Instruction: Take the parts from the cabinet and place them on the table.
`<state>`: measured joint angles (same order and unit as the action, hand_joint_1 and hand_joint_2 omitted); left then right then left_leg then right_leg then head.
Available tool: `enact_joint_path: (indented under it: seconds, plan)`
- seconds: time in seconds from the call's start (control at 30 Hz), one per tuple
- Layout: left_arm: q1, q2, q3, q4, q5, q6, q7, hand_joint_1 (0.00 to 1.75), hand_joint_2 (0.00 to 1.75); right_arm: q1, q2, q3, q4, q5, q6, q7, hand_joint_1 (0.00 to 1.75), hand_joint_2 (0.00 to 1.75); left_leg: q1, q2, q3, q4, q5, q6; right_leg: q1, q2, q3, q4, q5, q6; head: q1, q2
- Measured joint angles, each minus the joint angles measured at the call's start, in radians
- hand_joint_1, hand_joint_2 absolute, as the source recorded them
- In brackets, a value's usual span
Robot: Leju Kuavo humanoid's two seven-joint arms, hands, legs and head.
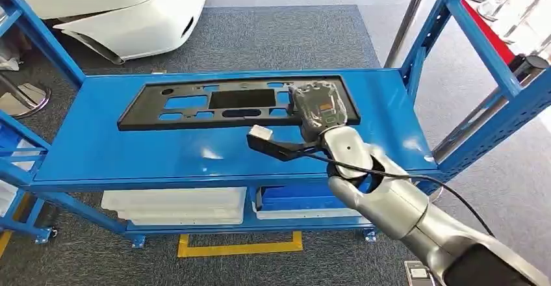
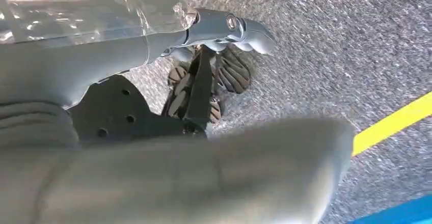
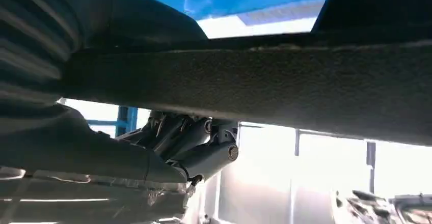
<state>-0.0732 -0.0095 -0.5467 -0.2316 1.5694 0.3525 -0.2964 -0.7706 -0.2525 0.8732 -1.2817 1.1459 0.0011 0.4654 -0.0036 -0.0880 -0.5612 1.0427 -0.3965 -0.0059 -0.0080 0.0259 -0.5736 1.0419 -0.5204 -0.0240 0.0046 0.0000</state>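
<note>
From the head view, a long black plastic panel [image 1: 237, 102] with many cut-out holes is held above the top shelf of a blue metal rack [image 1: 130, 149]. The right hand [image 1: 318, 109] sits on the right end of the panel, wrapped in clear plastic film. Its silver arm comes in from the bottom right, with a black cable looping along it. From here I cannot tell how its fingers lie. On the lower shelf sit white trays [image 1: 175, 205] and, just beside them, a blue tray [image 1: 295, 198]. A white car body part [image 1: 123, 13] rests on the grey carpet behind the rack. Yellow tape [image 1: 240, 244] marks the floor in front.

In the left wrist view, the left hand [image 2: 214, 66] hangs over grey carpet [image 2: 331, 46] with a yellow line [image 2: 392, 122]. Its dark fingers [image 2: 232, 74] are open and hold nothing.

In the right wrist view, the edge of the black panel [image 3: 254, 86] runs across, very close. The right hand's fingers [image 3: 198, 147] are tucked against that edge, gripping it
</note>
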Motion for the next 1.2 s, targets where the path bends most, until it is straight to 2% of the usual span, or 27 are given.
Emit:
enact_joint_path:
  seconds: [0.17, 0.33, 0.63, 0.77, 0.87, 1.0, 1.1, 1.13, 1.17, 1.2]
  plan:
    - [0.004, 0.000, 0.036, 0.002, 0.000, -0.004, 0.000, 0.00, 1.75, -0.001, -0.018, 0.000, -0.108, 0.036, 0.071, 0.006, 1.75, 1.75, 0.000, 0.000, 0.000, 0.000, 0.000, 0.000, 0.000, 0.000, 0.000, 0.000, 0.000, 0.001, 0.001, 0.000]
    - [0.005, 0.000, 0.055, 0.002, 0.000, -0.025, 0.000, 0.00, 1.75, -0.001, -0.028, 0.003, -0.182, 0.037, 0.097, -0.001, 1.75, 1.75, 0.000, 0.000, 0.000, 0.000, 0.000, 0.000, -0.001, 0.000, 0.000, 0.000, 0.000, 0.001, 0.001, 0.000]
    - [0.007, 0.000, 0.082, 0.002, -0.001, -0.041, -0.006, 0.00, 1.75, -0.001, -0.043, 0.012, -0.238, 0.011, 0.090, -0.002, 1.75, 1.75, 0.000, 0.000, 0.000, 0.000, 0.000, 0.000, -0.001, 0.000, 0.000, 0.000, 0.000, 0.001, 0.000, 0.000]
    - [0.006, 0.000, 0.089, 0.002, -0.011, 0.005, 0.015, 0.00, 1.75, 0.006, -0.048, 0.019, -0.243, -0.027, 0.051, 0.002, 1.75, 1.75, 0.000, 0.000, 0.000, 0.000, 0.000, 0.000, -0.001, 0.000, 0.000, 0.000, 0.000, 0.001, 0.000, 0.000]
    - [0.007, 0.000, 0.089, 0.002, -0.020, 0.006, 0.033, 0.00, 1.75, 0.017, -0.051, 0.019, -0.243, -0.041, 0.015, 0.015, 1.75, 1.75, -0.003, 0.000, -0.003, 0.006, -0.001, 0.002, -0.003, 0.000, 0.000, -0.003, 0.003, 0.004, -0.003, 0.000]
    - [0.007, 0.000, 0.093, 0.003, -0.013, -0.003, 0.037, 0.00, 1.75, 0.026, -0.056, 0.020, -0.246, -0.037, 0.008, 0.020, 1.75, 1.75, -0.005, 0.000, -0.006, 0.010, -0.002, 0.007, -0.003, 0.000, -0.001, -0.003, 0.004, 0.008, -0.004, 0.000]
    - [0.007, 0.000, 0.096, 0.003, -0.008, -0.004, 0.037, 0.00, 1.75, 0.028, -0.058, 0.023, -0.253, -0.022, 0.002, 0.041, 1.75, 1.75, -0.001, 0.002, -0.006, 0.002, 0.010, 0.020, -0.004, 0.003, 0.000, -0.007, 0.014, 0.022, -0.005, 0.000]
    - [0.006, 0.000, 0.097, 0.003, -0.007, -0.006, 0.039, 0.00, 1.75, 0.030, -0.060, 0.023, -0.254, -0.020, -0.005, 0.054, 1.75, 1.75, 0.008, 0.012, 0.006, -0.013, 0.022, 0.027, -0.002, 0.000, -0.003, 0.000, 0.000, 0.026, -0.006, 0.000]
    - [0.006, 0.000, 0.097, 0.003, -0.007, -0.008, 0.040, 0.00, 1.75, 0.030, -0.062, 0.023, -0.254, -0.020, -0.009, 0.060, 1.75, 1.75, 0.008, 0.013, 0.006, -0.019, 0.028, 0.031, 0.000, -0.010, -0.014, 0.025, -0.024, 0.030, 0.002, 0.000]
    - [0.006, 0.000, 0.097, 0.003, -0.006, -0.011, 0.041, 0.00, 1.75, 0.030, -0.062, 0.023, -0.254, -0.022, -0.009, 0.062, 1.75, 1.75, 0.008, 0.018, 0.002, -0.021, 0.031, 0.033, -0.002, -0.013, -0.043, 0.088, -0.064, 0.032, 0.011, 0.000]
